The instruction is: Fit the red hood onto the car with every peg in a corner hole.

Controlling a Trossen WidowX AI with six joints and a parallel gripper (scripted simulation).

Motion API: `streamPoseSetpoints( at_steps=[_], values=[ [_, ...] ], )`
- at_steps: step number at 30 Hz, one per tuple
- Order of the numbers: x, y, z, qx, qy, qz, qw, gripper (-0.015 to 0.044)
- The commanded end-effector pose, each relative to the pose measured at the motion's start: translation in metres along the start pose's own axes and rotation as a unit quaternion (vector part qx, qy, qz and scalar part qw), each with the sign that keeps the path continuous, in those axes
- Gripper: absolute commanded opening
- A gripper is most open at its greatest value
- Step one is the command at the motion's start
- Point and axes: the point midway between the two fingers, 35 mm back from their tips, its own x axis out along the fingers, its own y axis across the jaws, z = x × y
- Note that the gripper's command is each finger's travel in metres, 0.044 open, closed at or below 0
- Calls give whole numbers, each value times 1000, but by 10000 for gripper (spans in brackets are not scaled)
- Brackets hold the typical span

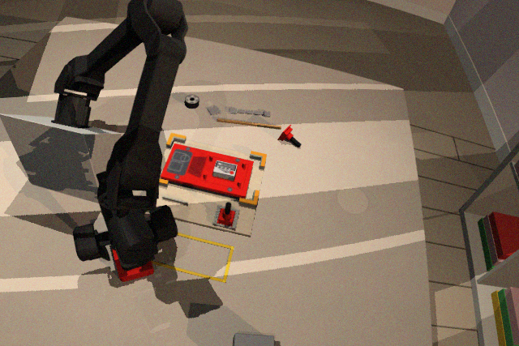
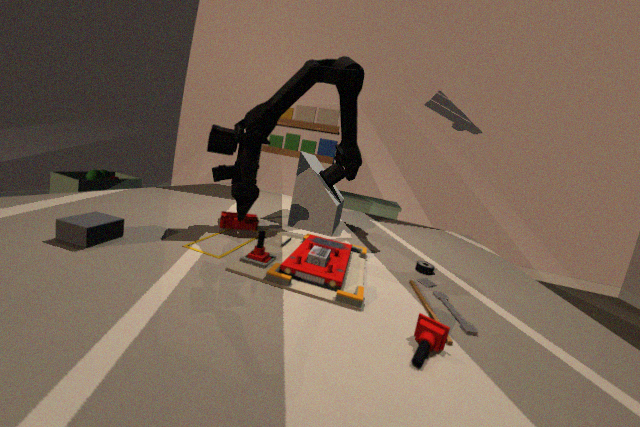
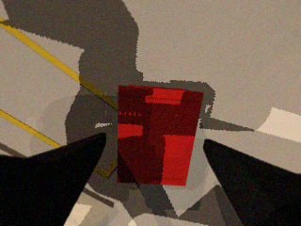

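The hood (image 1: 136, 274) (image 2: 226, 220) (image 3: 176, 160), a red shell, lies on the table beside one end of the yellow outline. My gripper (image 2: 242, 216) (image 3: 155, 140) is open and empty, pointing down at the hood. In the wrist view its fingers stand on either side of the hood with gaps; the exact height is unclear. In the top view the arm hides the fingertips and part of the hood. The red chassis (image 1: 246, 175) (image 2: 339, 260) sits between the jig's orange corners (image 1: 262, 158) (image 2: 351, 297), with the grey engine block (image 1: 225, 169) (image 2: 317, 255) on its deck and short pegs around it.
A red part with a black post (image 1: 227, 217) (image 2: 260, 255) stands beside the chassis. A similar red part (image 1: 288, 135) (image 2: 431, 334) lies beyond it, near a wooden stick (image 1: 249, 124), grey pieces and a black wheel (image 1: 191, 100) (image 2: 424, 267). A grey block (image 1: 254, 339) (image 2: 88, 230) stands farther off.
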Motion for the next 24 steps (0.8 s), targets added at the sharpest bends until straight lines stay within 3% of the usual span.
streamPoseSetpoints(
  at_steps=[1,24],
  values=[
    [5,-1,-2,4,4,2,1000,440],
    [16,-1,-2,4,5,2,1000,440]
  ],
)
